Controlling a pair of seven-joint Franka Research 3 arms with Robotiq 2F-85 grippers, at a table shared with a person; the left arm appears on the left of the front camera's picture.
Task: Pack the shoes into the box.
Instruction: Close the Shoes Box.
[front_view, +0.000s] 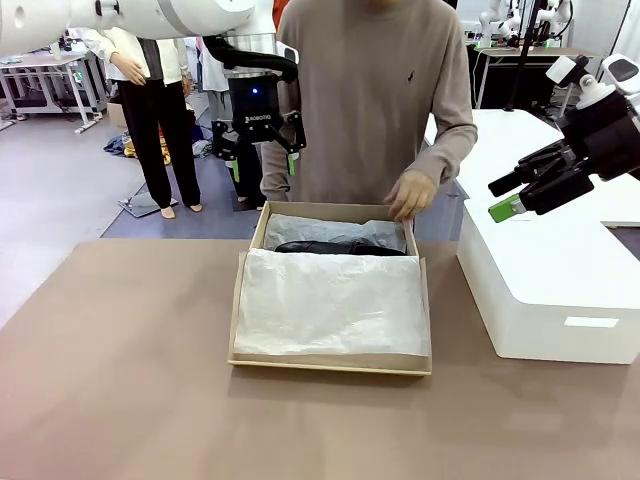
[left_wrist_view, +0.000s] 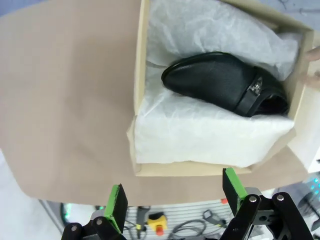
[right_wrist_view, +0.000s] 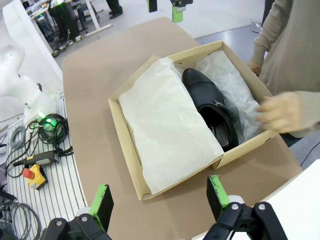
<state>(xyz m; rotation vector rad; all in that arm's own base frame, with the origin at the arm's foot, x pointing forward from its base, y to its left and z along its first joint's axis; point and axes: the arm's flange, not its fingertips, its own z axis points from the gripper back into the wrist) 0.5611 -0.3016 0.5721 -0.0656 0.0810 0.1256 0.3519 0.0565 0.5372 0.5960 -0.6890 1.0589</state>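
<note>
Brown table (front_view: 120, 400), with a big white box (front_view: 560, 290) at the robot's right. Mid-table sits the open tan box (front_view: 330, 364), tissue paper (front_view: 330, 300) covering its near half. One black shoe (front_view: 340, 247) lies in the far half. A person's hand (front_view: 410, 195) is at the far rim. Raised, spread and empty: left gripper (front_view: 264, 166), right gripper (front_view: 498, 197).

The box (front_view: 330, 363) is made of plain tan cardboard, matt throughout. It is lined with thin white tissue paper (front_view: 330, 300), crumpled and creased. The shoe (left_wrist_view: 220, 82) is made of black leather, finely grained and softly glossy, and a small bright metal buckle (left_wrist_view: 254, 88) is fixed to its strap. The desk (front_view: 120, 380) is finished in a smooth matt brown surface. The white box (front_view: 560, 290) is smooth and faintly shiny. The person's sweater (front_view: 380, 90) is knitted of matt beige cloth.
</note>
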